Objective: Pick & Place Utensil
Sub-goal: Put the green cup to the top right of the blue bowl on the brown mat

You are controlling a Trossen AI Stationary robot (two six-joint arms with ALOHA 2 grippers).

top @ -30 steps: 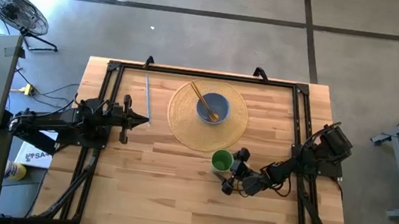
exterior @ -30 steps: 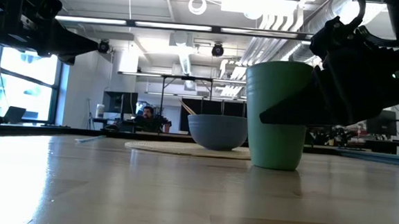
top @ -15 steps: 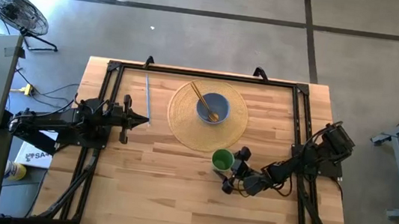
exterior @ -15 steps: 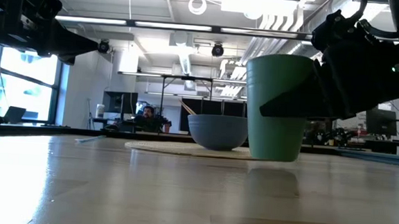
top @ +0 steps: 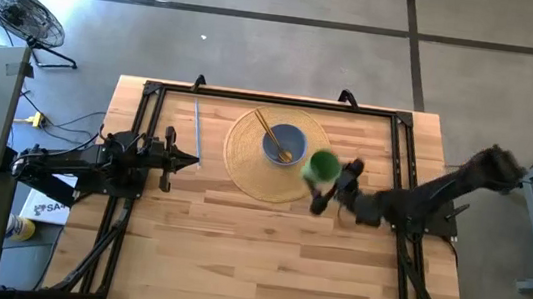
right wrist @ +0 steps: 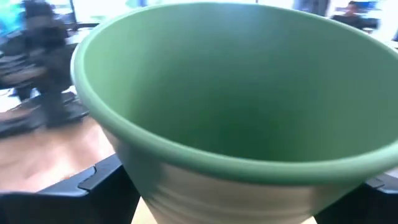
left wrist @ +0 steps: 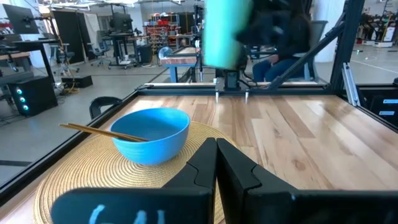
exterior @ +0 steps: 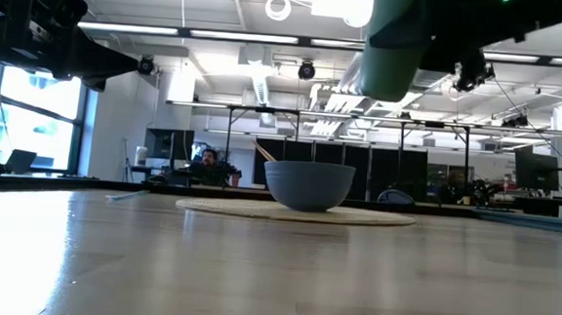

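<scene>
Here the right gripper [top: 328, 185] holds the green plastic cup [top: 322, 165] clamped between its fingers, lifted well clear of the wooden table [top: 235, 247] and hanging beside the right edge of the round woven placemat [top: 245, 162]. From the low camera the cup rides high above the blue bowl [exterior: 309, 186]. That bowl sits at the centre of the mat with a spoon and another long thin utensil leaning in it. A slim pale utensil [top: 196, 129] lies flat on the table left of the mat, apparently untouched. The left gripper [top: 185, 160] waits just near it, fingers pressed together and empty. By my reading the cup is in transit only; its placing remains, and so does any picking of the utensil.
</scene>
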